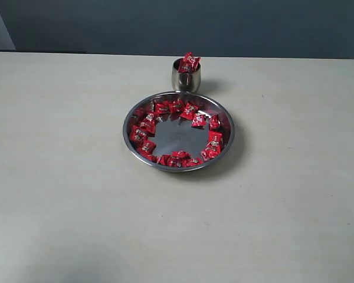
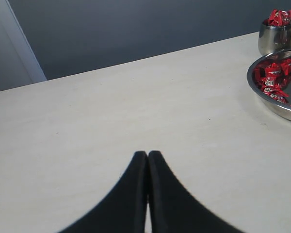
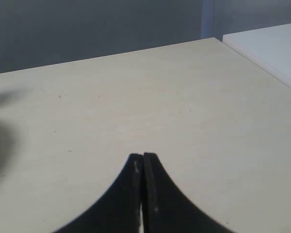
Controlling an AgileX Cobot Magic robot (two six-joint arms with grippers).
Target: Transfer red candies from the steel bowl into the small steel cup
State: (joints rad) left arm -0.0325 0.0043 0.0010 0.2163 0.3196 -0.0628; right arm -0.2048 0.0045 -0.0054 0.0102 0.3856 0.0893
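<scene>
Wide shallow steel bowl (image 1: 180,135) of red wrapped candies (image 1: 165,108), frame centre; left pincer (image 2: 147,155), pressed together, judged nearer; right pincer (image 3: 142,157) likewise closed, facing only table (image 3: 136,97).

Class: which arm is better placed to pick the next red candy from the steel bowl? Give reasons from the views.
Probably the left: its wrist view shows the steel bowl, red candies and small steel cup nearby; the right's shows only table. The left end effector and right end effector are both shut.
</scene>
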